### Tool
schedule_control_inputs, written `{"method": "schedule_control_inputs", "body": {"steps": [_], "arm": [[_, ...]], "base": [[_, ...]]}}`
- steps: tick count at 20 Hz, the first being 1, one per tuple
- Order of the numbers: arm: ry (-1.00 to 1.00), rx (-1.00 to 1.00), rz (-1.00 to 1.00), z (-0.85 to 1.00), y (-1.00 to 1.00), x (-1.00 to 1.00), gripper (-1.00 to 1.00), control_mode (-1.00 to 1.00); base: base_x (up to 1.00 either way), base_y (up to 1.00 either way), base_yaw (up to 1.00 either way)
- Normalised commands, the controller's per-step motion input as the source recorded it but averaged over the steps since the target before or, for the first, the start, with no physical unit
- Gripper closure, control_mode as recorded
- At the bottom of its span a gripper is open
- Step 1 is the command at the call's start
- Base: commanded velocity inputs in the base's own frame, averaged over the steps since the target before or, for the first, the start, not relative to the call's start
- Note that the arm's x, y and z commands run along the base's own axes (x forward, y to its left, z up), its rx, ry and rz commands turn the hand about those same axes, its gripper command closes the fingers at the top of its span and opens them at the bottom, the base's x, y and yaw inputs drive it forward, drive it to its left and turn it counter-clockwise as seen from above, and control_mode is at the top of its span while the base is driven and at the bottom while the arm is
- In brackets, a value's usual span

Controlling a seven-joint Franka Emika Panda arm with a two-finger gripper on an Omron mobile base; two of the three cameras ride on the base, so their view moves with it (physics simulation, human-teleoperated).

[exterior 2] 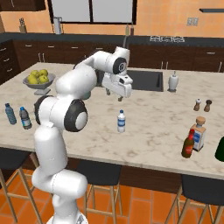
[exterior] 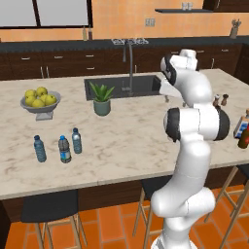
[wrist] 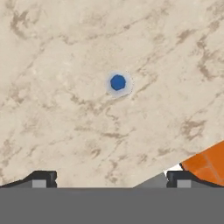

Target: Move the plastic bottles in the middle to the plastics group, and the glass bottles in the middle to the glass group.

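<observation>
Gripper (exterior 2: 113, 96) jaws wide apart, holding nothing, hanging above the water bottle (exterior 2: 121, 121) near the worktop's (exterior 2: 153, 131) front edge. Risk, my judgement: an off-centre descent tips this light, narrow bottle toward that edge. Brown glass bottle (exterior 2: 188, 144) already beside the pale glass bottle (exterior 2: 199, 133) at the right end. Plastics group (exterior: 39, 148) at the left end; shakers (exterior 2: 202, 105) and sink (exterior: 121, 86) farther back, nothing blocking.

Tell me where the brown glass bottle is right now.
The brown glass bottle stands near the counter's front edge at the right of the right base view, right beside the pale labelled bottle.
</observation>
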Motion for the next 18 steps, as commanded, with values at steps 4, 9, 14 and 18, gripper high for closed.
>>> {"method": "schedule_control_inputs", "body": {"steps": [4, 9, 14, 18], "arm": [[0.21, -0.05, -0.05, -0.51, -0.22, 0.29, -1.0, -1.0], [0.0, -0.15, 0.0, -0.08, -0.13, 0.25, -1.0, -1.0], [-0.04, -0.02, 0.0, -0.08, -0.13, 0.32, -1.0, -1.0], [-0.08, 0.03, 0.0, -0.24, -0.12, 0.31, -1.0, -1.0]], "base": [[0.0, 0.0, 0.0], [0.0, 0.0, 0.0], [0.0, 0.0, 0.0], [0.0, 0.0, 0.0]]}}
